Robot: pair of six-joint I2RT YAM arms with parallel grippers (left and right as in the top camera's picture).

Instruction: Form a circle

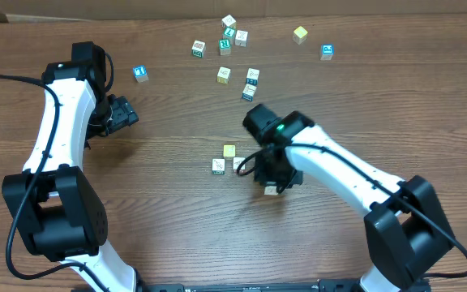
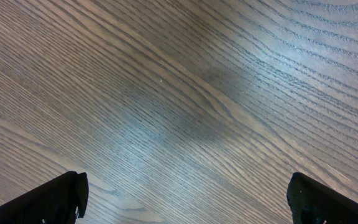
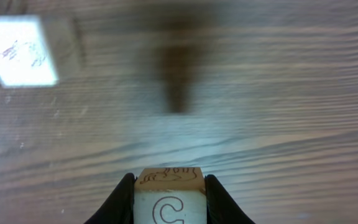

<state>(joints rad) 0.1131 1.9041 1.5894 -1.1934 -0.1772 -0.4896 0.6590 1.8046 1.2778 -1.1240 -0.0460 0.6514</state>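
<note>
Right gripper is clamped on a small whitish wooden cube printed with a C, just right of the unfinished circle. So far that is one pale yellow cube and two whitish printed cubes close together mid-table. Left gripper hovers, jaws wide apart, over the bare brown wood-grain table, well off to the left.

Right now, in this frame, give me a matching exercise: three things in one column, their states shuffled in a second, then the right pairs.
Things:
1. left gripper
2. C cube
3. pale yellow cube

States:
A. resting on the table beside two whitish cubes
B. open and empty
C. clamped in the right gripper

Pairs: 1-B, 2-C, 3-A
</note>
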